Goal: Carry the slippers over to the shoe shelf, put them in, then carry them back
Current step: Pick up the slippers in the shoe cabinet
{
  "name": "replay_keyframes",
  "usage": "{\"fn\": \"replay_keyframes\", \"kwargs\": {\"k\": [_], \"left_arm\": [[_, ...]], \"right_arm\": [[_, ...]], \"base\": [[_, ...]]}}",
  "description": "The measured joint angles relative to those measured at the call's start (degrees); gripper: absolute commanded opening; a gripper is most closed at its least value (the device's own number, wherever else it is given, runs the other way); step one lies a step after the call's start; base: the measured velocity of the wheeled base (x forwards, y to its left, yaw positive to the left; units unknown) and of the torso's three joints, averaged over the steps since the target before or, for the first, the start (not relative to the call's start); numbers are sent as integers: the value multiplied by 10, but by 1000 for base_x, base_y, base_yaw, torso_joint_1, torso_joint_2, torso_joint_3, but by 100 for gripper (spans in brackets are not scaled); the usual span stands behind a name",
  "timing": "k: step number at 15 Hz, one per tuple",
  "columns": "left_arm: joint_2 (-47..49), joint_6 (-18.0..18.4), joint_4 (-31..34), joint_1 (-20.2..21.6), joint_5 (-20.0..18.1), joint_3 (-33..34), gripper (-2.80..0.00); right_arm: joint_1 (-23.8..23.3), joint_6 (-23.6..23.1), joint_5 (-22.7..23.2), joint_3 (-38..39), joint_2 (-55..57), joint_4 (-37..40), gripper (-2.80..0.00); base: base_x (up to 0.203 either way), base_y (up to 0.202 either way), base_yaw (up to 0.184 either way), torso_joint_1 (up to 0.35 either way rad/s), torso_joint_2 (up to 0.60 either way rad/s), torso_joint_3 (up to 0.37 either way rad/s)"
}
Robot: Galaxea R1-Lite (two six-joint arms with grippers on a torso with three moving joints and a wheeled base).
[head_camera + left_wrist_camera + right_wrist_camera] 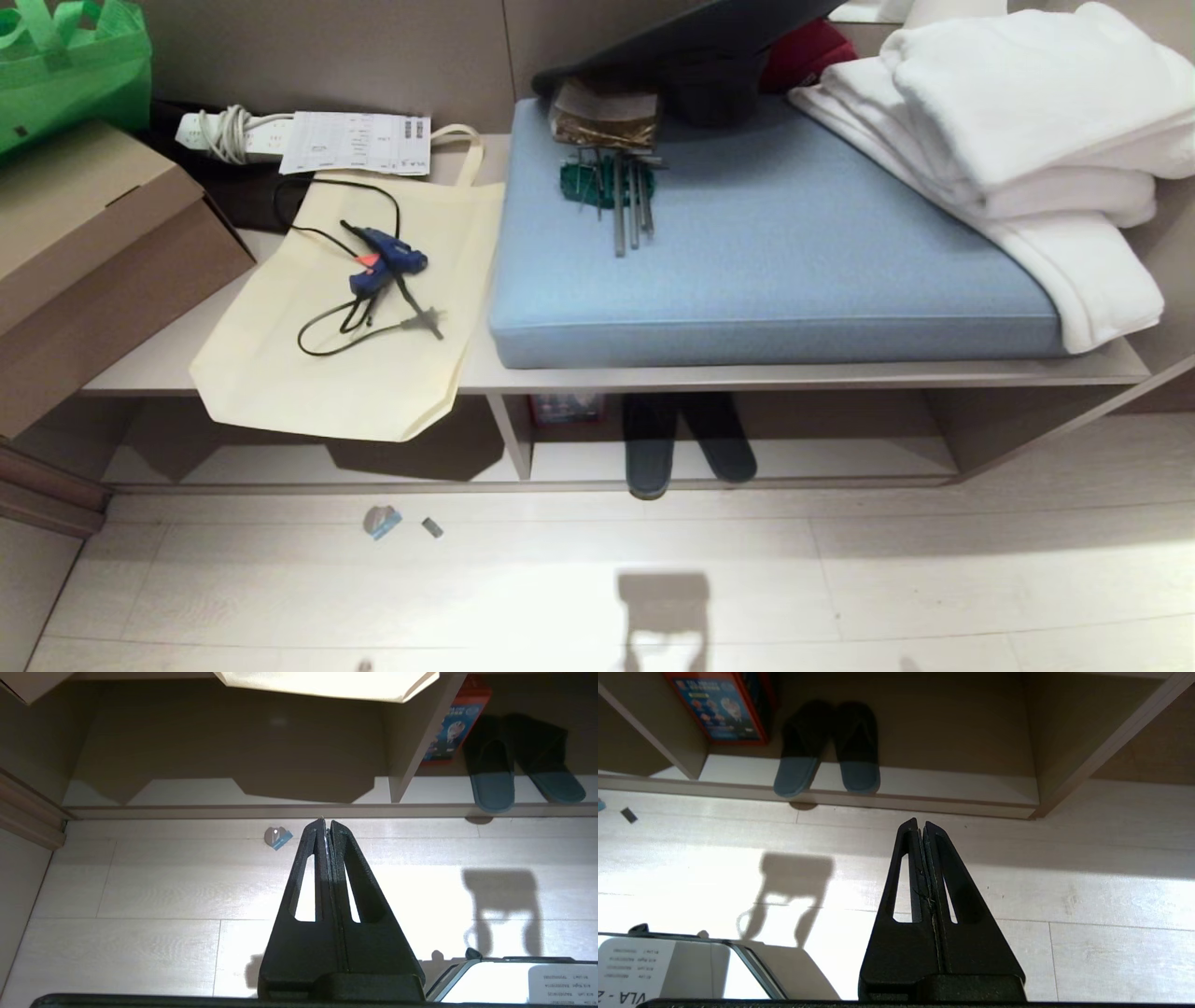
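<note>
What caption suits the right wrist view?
Shut right gripper over the floor, facing the slippers in the shoe shelf.

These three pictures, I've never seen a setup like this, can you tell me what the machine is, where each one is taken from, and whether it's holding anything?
It is a wheeled robot with two arms, each ending in a two-fingered gripper.

The wide picture comes from the camera on its head, looking down at a built-in bench. On top lie a blue cushion, folded white towels, a cream tote bag with a blue glue gun on it, and a cardboard box. Neither arm shows there.

The other two pictures come from cameras on the wrists, looking along the fingers. The black wedge is the left gripper in one and the right gripper in the other. Both are shut and hold nothing, above bare floor.

The slippers sit side by side in the shoe shelf under the bench, one heel poking past its front edge, with a red box beside them.
</note>
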State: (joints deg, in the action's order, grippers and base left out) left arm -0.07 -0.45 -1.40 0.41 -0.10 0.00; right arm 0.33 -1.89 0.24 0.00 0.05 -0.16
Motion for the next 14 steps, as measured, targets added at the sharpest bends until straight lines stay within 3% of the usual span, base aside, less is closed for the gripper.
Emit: {"fn": "replay_keyframes", "kwargs": {"k": [14], "left_arm": [[0, 1, 4, 0, 0, 0, -280]], "right_arm": [[0, -1, 0, 0, 0, 0, -280]], "base": [[0, 0, 0, 3, 3, -197]]}}
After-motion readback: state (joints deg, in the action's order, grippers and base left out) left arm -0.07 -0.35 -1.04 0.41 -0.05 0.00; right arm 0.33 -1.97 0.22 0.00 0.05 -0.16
